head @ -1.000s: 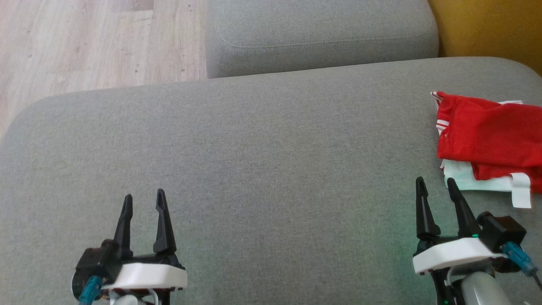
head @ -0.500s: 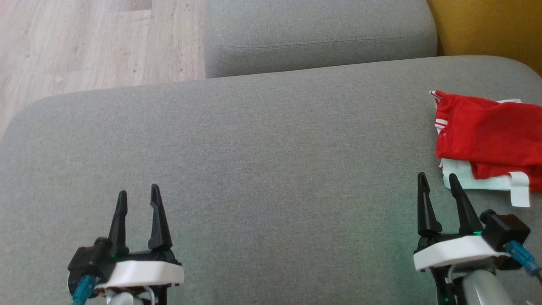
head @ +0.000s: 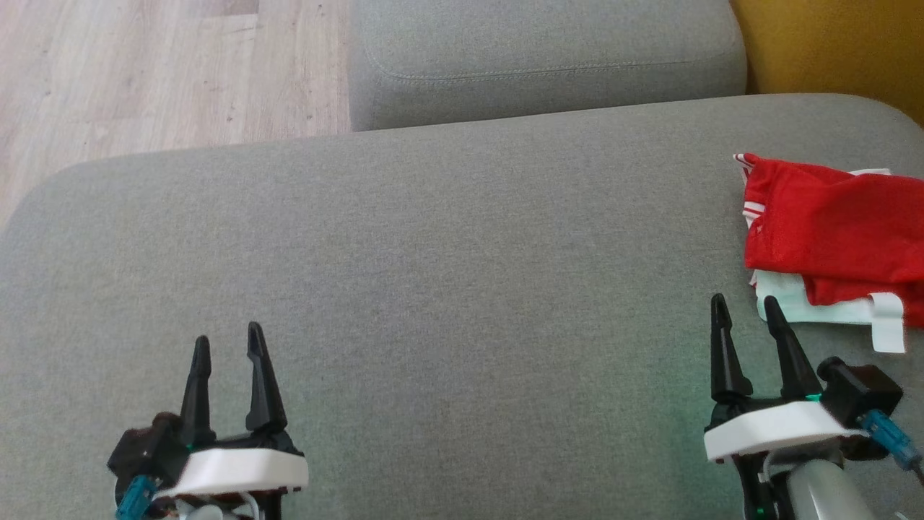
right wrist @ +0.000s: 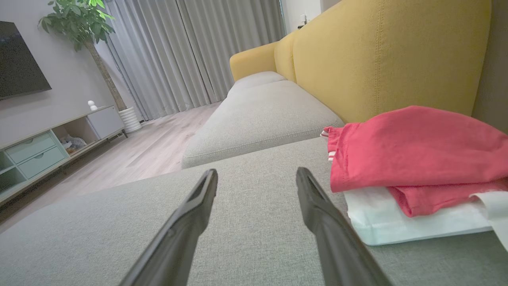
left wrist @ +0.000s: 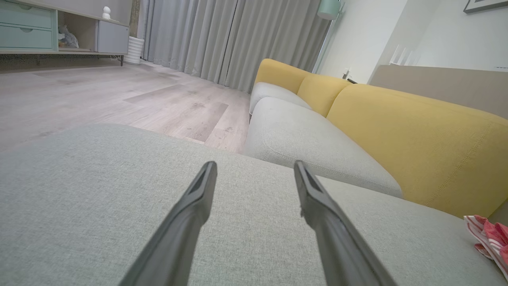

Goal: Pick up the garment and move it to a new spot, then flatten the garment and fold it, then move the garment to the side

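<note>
The garment [head: 837, 231] is red with white trim, folded, and lies at the right edge of the grey sofa cushion [head: 447, 289], on top of a pale mint-white folded cloth [head: 823, 309]. In the right wrist view the garment [right wrist: 416, 151] sits just right of my fingers. My right gripper [head: 743, 312] stands open and empty a little short of the pale cloth's near corner. My left gripper [head: 225, 341] is open and empty at the lower left, far from the garment [left wrist: 490, 238].
A second grey cushion [head: 541, 58] lies beyond the one under my grippers. The yellow sofa back [head: 830, 43] rises at the far right. Wooden floor [head: 159, 72] lies past the cushion's far left edge.
My left gripper has drawn back toward the lower left. The right gripper has shifted only slightly. The garment has not moved.
</note>
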Controlling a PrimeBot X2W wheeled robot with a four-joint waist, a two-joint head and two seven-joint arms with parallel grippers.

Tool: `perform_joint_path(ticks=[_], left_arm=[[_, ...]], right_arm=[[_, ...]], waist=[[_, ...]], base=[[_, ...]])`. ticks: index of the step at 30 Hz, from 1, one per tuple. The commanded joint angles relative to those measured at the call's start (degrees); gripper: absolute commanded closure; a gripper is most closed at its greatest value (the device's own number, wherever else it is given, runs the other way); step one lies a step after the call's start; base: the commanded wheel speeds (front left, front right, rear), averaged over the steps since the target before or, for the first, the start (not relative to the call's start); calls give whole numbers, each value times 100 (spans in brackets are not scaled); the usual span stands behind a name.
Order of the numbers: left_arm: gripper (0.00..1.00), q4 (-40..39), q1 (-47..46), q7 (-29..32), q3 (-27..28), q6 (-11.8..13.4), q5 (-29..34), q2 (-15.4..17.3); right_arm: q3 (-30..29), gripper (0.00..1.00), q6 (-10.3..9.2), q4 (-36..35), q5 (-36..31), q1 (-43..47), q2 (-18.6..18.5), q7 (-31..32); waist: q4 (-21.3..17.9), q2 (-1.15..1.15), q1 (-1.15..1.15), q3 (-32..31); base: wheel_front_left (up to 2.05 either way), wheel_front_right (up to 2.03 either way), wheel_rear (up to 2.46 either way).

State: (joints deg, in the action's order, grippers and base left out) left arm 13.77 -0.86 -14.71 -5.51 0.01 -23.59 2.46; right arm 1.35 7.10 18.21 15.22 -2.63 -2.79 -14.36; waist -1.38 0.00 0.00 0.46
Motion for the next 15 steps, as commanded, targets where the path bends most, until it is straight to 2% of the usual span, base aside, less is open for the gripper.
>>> perform_joint_path(ticks=[1, 5, 6, 15], left_arm=[[0, -131, -167, -29, 179, 8, -7, 42], [0, -1, -157, -29, 133, 22, -151, 42], [100, 161, -1, 1, -22, 1, -155, 0], [100, 418, 39, 101, 28, -33, -456, -10]], right_arm=[[159, 0, 39, -168, 21, -204, -9, -63], [187, 0, 39, -136, 75, -207, -9, -63], [32, 100, 0, 19, 58, -2, 1, 0], [0, 100, -5, 204, 396, 38, 3, 94]], waist=[[-1, 0, 0, 6], [-6, 0, 0, 18], [-6, 0, 0, 17], [1, 0, 0, 18]], base=[[0, 0, 0], [0, 0, 0], [0, 0, 0], [0, 0, 0]])
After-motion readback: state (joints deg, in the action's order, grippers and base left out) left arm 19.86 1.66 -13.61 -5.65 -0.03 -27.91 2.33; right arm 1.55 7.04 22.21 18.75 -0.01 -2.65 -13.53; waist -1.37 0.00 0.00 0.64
